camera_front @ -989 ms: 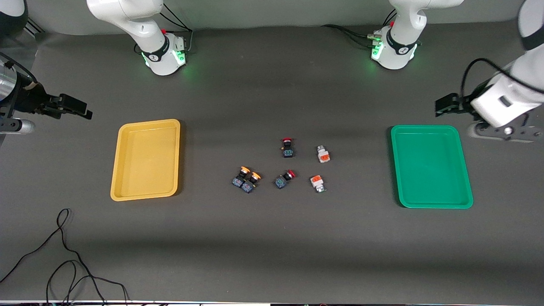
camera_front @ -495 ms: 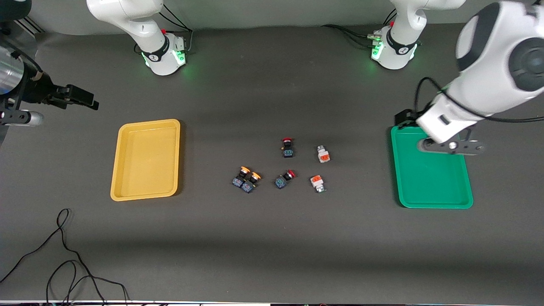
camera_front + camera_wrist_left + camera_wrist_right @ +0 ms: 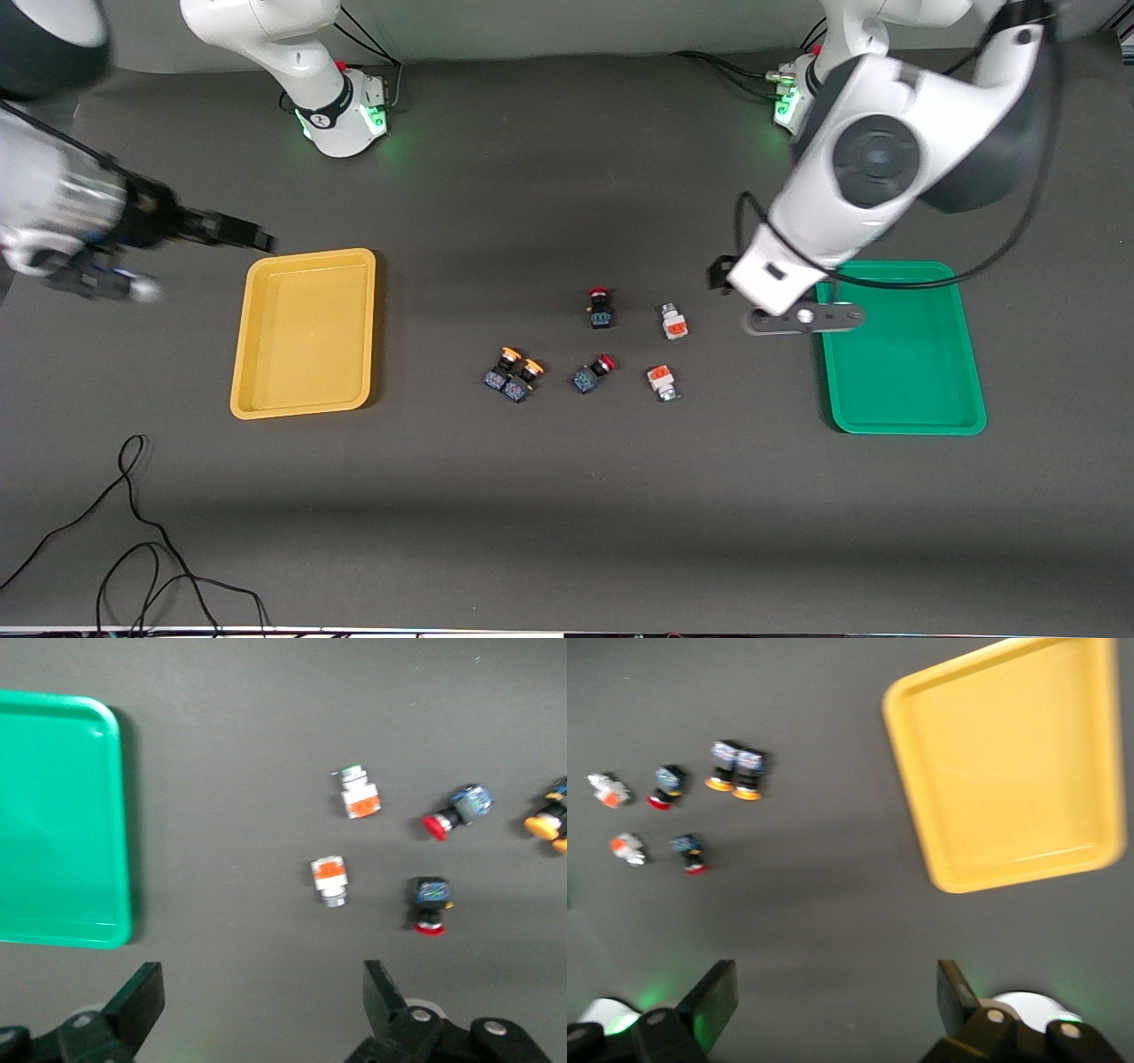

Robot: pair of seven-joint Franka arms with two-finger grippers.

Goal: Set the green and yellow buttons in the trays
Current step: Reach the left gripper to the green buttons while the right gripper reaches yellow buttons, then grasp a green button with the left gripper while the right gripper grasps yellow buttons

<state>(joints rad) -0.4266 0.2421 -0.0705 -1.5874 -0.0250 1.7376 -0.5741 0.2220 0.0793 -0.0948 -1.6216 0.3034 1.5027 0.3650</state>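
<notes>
Left hand (image 3: 257,1019) spread empty beside green tray (image 3: 957,354), right hand (image 3: 837,1010) likewise near yellow tray (image 3: 306,403)

White rounded arm shells, dark grey joint caps, black cables, green-lit bases, black end effector fingers (image 3: 137,1001)

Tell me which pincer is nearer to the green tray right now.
Left. The left pincer is up beside the green tray, by its edge facing the buttons. The right pincer is at the table's right-arm end, by the yellow tray.
</notes>
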